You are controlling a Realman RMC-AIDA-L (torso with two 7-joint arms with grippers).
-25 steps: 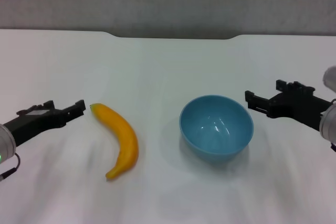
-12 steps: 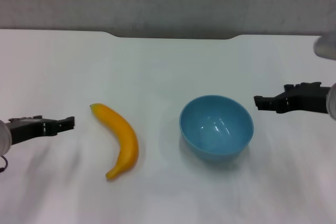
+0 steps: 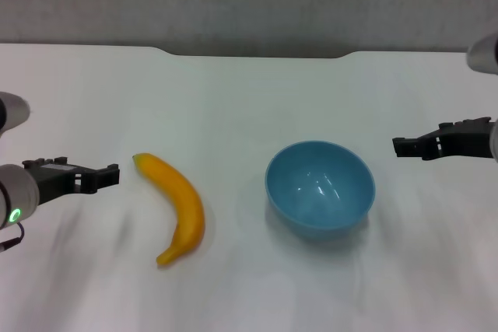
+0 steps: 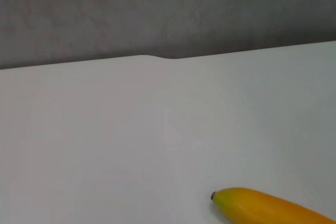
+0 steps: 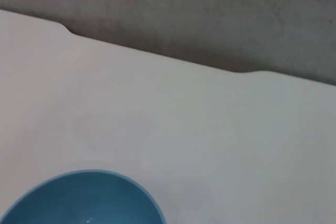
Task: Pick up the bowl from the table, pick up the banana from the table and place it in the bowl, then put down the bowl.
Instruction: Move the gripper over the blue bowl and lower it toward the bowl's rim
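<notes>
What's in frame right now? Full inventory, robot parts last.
banana: 1, yellow-orange with a greenish tip, lying on the table left of centre, apart from the bowl
bowl: 1, light blue, upright and empty, on the table right of centre
table: 1, white, notch in its far edge
wall: 1, grey, behind the table
left gripper: 1, black, at the left edge, pointing at the banana's tip, not touching
right gripper: 1, black, at the right edge, beside the bowl, not touching
</notes>
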